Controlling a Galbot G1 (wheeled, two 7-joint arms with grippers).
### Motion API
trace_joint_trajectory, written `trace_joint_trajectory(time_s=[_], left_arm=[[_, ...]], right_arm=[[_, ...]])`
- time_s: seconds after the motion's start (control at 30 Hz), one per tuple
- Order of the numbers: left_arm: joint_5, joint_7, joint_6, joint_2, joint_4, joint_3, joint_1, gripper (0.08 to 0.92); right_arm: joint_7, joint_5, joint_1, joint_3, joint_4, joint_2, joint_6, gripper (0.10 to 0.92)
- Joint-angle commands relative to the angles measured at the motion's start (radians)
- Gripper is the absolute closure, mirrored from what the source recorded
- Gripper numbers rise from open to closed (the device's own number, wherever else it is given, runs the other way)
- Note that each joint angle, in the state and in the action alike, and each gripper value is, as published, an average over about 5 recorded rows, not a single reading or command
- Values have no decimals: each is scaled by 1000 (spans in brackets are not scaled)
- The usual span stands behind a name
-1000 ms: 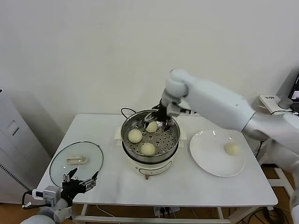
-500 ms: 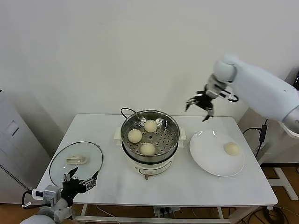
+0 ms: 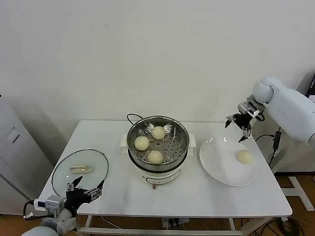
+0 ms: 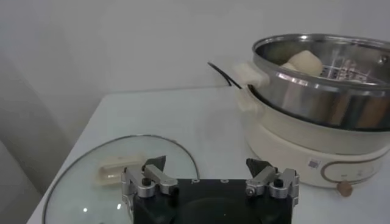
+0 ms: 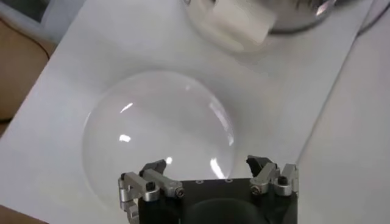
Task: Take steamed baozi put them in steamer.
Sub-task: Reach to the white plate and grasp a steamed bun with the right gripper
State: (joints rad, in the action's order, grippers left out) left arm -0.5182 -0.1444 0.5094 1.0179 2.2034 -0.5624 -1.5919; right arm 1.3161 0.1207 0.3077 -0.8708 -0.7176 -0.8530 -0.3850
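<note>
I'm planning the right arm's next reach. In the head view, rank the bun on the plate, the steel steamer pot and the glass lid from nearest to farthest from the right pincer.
1. Round cream-white bun on the flat white plate, just below the open right pincer.
2. Round shiny steel steamer pot, mid-table, holding three buns.
3. Round glass lid, at the table's left edge.

Three cream-white baozi (image 3: 152,143) sit in a shiny steel steamer (image 3: 158,140) with a hole-dotted floor, on a white base (image 3: 156,175) with a black cord (image 3: 132,117). A fourth cream bun (image 3: 243,156) lies on a plain white plate (image 3: 221,169). The table (image 3: 118,189) is white; the clear glass lid (image 3: 80,171) carries a white handle (image 3: 80,169). Both arms are white, with black-and-silver grippers (image 3: 239,124).
</note>
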Motion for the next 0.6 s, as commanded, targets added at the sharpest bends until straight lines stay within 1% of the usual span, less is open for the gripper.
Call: trace_joint_trajectory(time_s=[0.03,0.37,0.6], left_arm=[[0,0,0,0,1,2,-1,177],[0,1,-1,0,2,6,-1,177],[0,2,-2,4,3,9,-1,177]], right_arm=[[-65,174,-169,167,113,12,49,203],[-163,289,-271,305,139,0,51,203],[-198,371,-300,361,170,-16,48,203]])
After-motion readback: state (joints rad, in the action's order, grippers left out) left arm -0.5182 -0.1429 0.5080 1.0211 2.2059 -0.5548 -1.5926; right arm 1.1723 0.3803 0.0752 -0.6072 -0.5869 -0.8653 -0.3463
